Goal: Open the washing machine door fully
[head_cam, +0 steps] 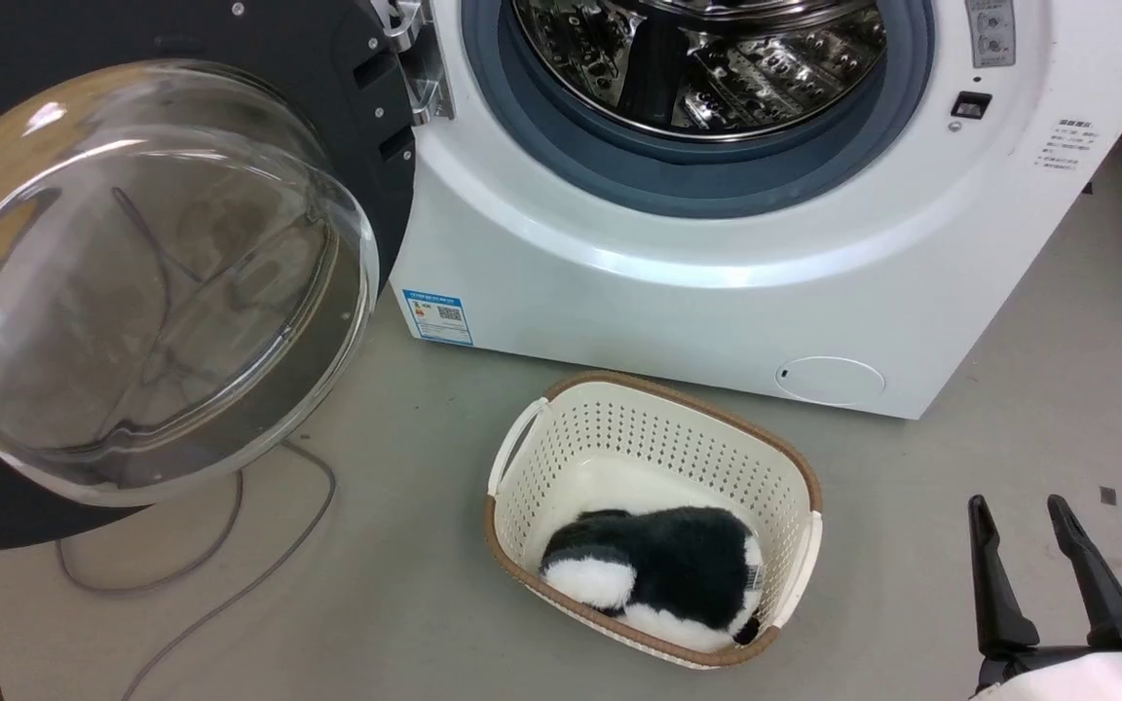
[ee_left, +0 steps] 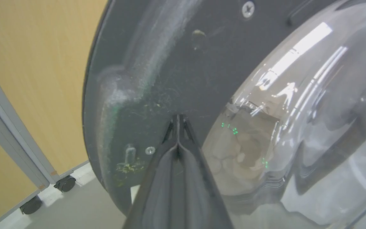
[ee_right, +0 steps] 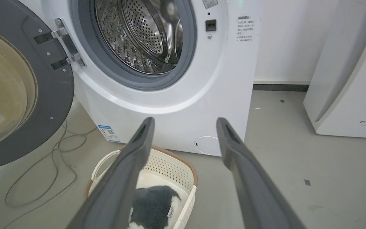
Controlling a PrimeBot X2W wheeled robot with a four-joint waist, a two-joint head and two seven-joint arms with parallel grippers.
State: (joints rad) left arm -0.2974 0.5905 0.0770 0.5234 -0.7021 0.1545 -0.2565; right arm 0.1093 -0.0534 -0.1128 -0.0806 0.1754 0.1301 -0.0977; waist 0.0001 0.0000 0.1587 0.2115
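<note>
The washing machine door (head_cam: 356,127) stands swung wide to the left of the white washing machine (head_cam: 678,292), its matte black back and bulging glass bowl (head_cam: 142,282) facing me. The steel drum (head_cam: 707,58) lies exposed inside the grey rubber ring. In the left wrist view my left gripper (ee_left: 178,118) is shut, its tips pressed against the door's black back (ee_left: 170,73) beside the glass (ee_left: 297,121). My right gripper (head_cam: 1019,506) hangs open at the lower right, away from the machine; in its own view its fingers (ee_right: 138,149) spread over the basket, and the door (ee_right: 56,95) hangs at the left.
A cream basket (head_cam: 795,467) holding a black-and-white plush toy (head_cam: 668,574) sits on the floor before the machine. Grey cables (head_cam: 259,545) loop under the door. A white appliance (ee_right: 351,79) stands at the right. A wooden panel on castors (ee_left: 33,79) is behind the door.
</note>
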